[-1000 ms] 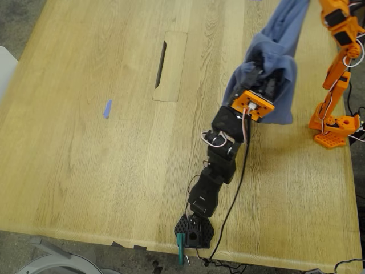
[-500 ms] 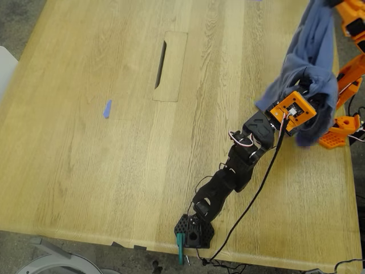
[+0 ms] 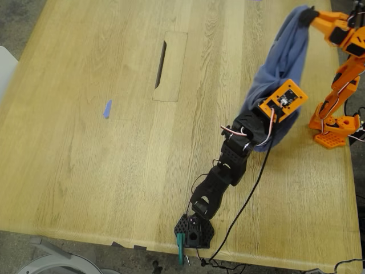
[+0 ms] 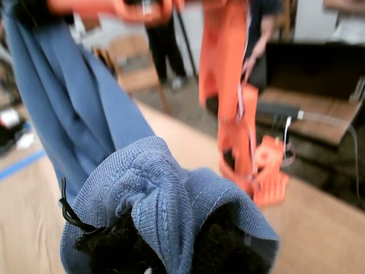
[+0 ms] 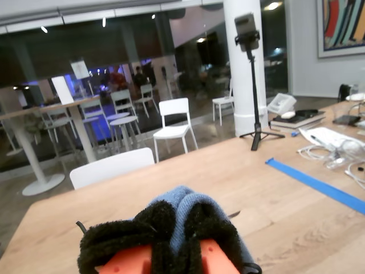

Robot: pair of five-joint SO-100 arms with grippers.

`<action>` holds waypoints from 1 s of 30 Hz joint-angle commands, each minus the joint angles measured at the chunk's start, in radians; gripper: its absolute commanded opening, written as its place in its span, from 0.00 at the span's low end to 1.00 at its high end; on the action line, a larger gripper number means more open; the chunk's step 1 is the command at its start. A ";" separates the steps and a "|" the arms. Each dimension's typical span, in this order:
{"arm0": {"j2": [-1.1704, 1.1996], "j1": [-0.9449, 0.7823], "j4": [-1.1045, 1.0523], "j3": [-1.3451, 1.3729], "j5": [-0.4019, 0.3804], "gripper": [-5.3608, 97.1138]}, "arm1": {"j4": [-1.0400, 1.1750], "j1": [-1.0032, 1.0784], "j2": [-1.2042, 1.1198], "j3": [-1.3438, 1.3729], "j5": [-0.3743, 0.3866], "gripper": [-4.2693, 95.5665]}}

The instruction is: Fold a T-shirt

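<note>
In the exterior view the T-shirt (image 3: pixel 283 68) hangs bunched in the air between the 2 arms over the table (image 3: pixel 114 171), at that view's right, so no fold looks made yet and all the folding seems left. The first wrist view shows my first gripper (image 4: pixel 165 251) pinching a wad of cloth. The second wrist view shows my second gripper (image 5: pixel 171 240) clamped on another wad.

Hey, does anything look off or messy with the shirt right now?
Yes. The T-shirt isn't laid flat: it hangs bunched like a rope in the air between my first pincer and my second pincer, above the table, at the exterior view's right.
</note>
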 commanded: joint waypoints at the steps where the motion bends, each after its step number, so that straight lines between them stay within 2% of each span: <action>1: 0.071 -0.046 0.178 -0.041 -0.020 0.05 | -0.002 -0.009 -0.012 -0.015 0.008 0.05; 8: 0.302 -0.170 0.178 0.367 -0.029 0.05 | 0.038 0.002 -0.028 -0.014 0.006 0.05; 12: 0.586 -0.181 0.173 0.788 -0.037 0.05 | 0.123 0.018 0.005 -0.014 0.009 0.05; 19: 0.634 -0.236 0.172 0.868 -0.035 0.05 | 0.127 0.032 0.035 0.100 0.006 0.05; 25: 0.724 -0.293 0.161 1.008 -0.032 0.05 | 0.123 0.048 0.224 0.512 0.012 0.05; 30: 0.762 -0.337 0.106 1.081 -0.031 0.05 | -0.029 0.014 0.583 1.170 0.009 0.05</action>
